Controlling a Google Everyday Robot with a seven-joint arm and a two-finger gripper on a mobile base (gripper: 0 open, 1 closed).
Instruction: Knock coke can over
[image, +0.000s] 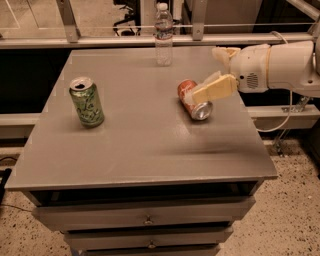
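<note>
Coke can (200, 110) lies on its side, right half of table (140, 155), short of the right edge. Long axis runs diagonally, silver end pointing front-right. Tool (206, 72) reaches in from the right, spread wide, holding nothing, one finger across the can. Bare surface in front. Green can (87, 101) well left; bottle (163, 35) at back edge.
</note>
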